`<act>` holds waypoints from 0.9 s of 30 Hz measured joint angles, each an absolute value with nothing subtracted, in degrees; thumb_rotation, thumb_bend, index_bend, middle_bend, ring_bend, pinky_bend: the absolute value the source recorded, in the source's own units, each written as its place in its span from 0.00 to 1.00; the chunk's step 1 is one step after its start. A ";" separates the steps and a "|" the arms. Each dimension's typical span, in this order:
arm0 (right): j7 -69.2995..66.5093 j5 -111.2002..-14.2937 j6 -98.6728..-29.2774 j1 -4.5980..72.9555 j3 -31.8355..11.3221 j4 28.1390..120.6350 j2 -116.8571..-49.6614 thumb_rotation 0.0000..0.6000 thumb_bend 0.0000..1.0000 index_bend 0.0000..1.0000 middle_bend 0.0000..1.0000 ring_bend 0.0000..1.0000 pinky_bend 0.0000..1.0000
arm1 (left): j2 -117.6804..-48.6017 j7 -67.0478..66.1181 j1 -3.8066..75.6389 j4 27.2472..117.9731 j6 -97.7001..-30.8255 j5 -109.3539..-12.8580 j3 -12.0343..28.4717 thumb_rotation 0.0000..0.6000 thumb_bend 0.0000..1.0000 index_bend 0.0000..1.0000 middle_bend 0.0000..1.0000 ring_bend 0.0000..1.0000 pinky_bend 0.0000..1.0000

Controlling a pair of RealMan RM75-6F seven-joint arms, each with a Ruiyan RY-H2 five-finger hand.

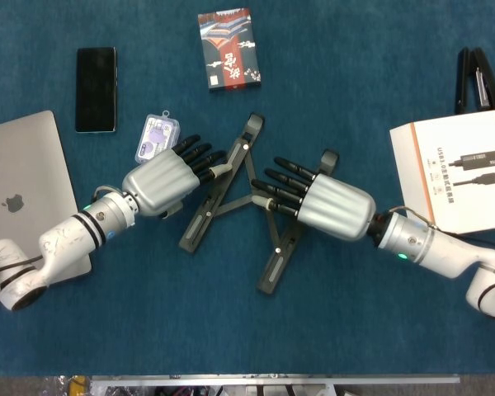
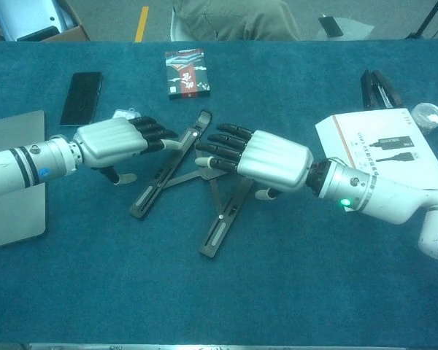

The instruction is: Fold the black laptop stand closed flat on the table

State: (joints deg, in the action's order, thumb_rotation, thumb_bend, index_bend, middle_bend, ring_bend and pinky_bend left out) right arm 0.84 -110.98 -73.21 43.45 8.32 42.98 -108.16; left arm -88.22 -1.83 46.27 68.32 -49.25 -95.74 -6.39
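Observation:
The black laptop stand [image 1: 274,262] lies spread on the blue table, its two rails roughly parallel, set apart and joined by crossed links; the chest view shows the stand [image 2: 217,235] at the centre. My left hand [image 1: 161,186] lies over the upper part of the left rail with its fingers stretched out and touching it, also seen as the left hand [image 2: 113,141]. My right hand [image 1: 326,206] covers the upper part of the right rail, fingers extended leftward over the links; the right hand [image 2: 270,159] hides that part. Neither hand grips anything.
A silver laptop [image 1: 21,190] sits at the left edge, a black phone [image 1: 96,88] and a small clear case [image 1: 157,139] behind my left hand. A card box [image 1: 229,48] lies at the back. A white carton [image 1: 466,169] and a black clip-like object [image 1: 473,78] are at the right.

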 measured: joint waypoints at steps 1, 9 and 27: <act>0.80 -110.89 -73.25 43.51 8.29 42.82 -108.30 1.00 0.00 0.00 0.00 0.00 0.00 | -88.27 -1.73 46.30 68.23 -49.21 -95.72 -6.42 1.00 0.34 0.00 0.00 0.00 0.00; 0.94 -110.36 -73.69 43.99 7.97 41.35 -109.37 1.00 0.00 0.00 0.00 0.00 0.00 | -88.78 -0.95 46.45 67.60 -49.05 -95.66 -6.66 1.00 0.34 0.00 0.00 0.00 0.00; 1.48 -108.01 -73.59 45.30 6.20 37.39 -112.94 1.00 0.00 0.00 0.00 0.00 0.00 | -88.27 -0.86 46.42 68.41 -49.53 -95.26 -6.63 1.00 0.34 0.00 0.00 0.00 0.00</act>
